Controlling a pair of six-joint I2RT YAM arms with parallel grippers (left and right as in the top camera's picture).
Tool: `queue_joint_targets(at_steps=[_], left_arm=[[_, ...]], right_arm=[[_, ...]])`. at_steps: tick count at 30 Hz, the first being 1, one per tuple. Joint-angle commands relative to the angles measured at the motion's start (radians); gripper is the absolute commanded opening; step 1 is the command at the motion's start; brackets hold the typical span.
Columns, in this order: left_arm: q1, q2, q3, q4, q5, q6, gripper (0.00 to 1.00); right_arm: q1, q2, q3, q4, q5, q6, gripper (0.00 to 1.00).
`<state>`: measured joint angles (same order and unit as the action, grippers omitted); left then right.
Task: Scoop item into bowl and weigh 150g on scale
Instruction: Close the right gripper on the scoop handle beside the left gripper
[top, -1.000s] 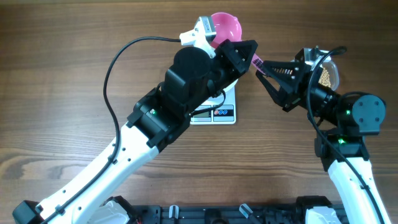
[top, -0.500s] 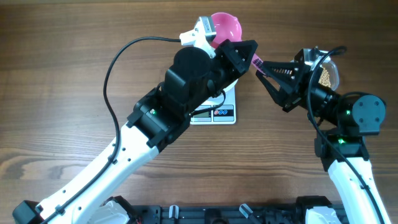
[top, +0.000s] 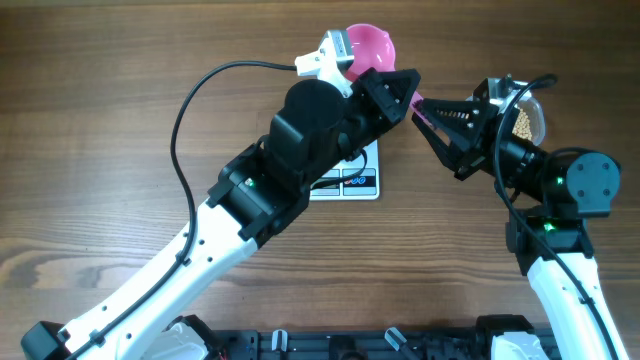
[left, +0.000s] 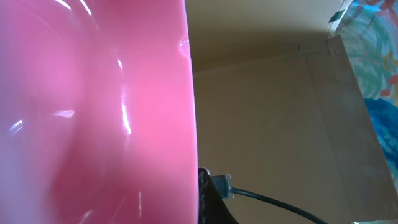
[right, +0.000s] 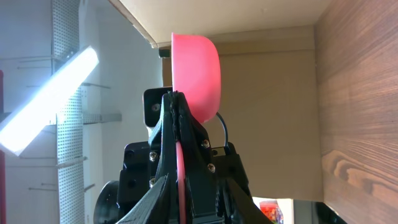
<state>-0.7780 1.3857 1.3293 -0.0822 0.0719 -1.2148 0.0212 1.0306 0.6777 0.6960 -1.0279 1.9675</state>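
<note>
1. The left arm has nudged toward 4 o'clock since a moment ago. It carried the pink scoop (top: 368, 42) along and now covers more of the scale's front edge. The right arm hasn't budged.
2. The left gripper (top: 408, 82) is clamped as tight as it goes. The scoop hangs off it, though its own body hides the contact from above. Its wrist camera sees glossy pink (left: 93, 112) filling the left half of the view.
3. The right gripper (top: 432, 108) comes in from 3 o'clock, its jaws narrowed to a slit around the scoop's thin handle, which the right wrist view (right: 176, 99) shows edge-on.
4. It's tight here: the two grippers sit almost tip to tip. The scoop's cup is near the 12 o'clock edge of the overhead view.
5. There's open wood on the table (top: 100, 120) out toward 9 o'clock, crossed only by the looping cable (top: 176, 140).
6. The scale (top: 362, 180) is flat and white, and peeks out under the left arm at 6 o'clock from the scoop.
7. The beans (top: 522, 122) are small, round and tan. They lie in the clear tub (top: 541, 105) at 3 o'clock, just behind the right gripper.
8. The inside of the scoop's cup shows plain shiny pink.
</note>
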Motion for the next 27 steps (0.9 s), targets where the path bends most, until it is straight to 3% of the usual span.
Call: queue_joint_targets(at_steps=[1, 27], left_arm=[[-0.003, 0.002, 0.018, 0.002, -0.019, -0.005, 0.04], [0.024, 0.002, 0.018, -0.012, 0.005, -0.005, 0.05]], right_arm=[[0.004, 0.005, 0.011, 0.006, -0.002, 0.006, 0.25], [0.004, 0.005, 0.011, 0.006, -0.001, -0.002, 0.19]])
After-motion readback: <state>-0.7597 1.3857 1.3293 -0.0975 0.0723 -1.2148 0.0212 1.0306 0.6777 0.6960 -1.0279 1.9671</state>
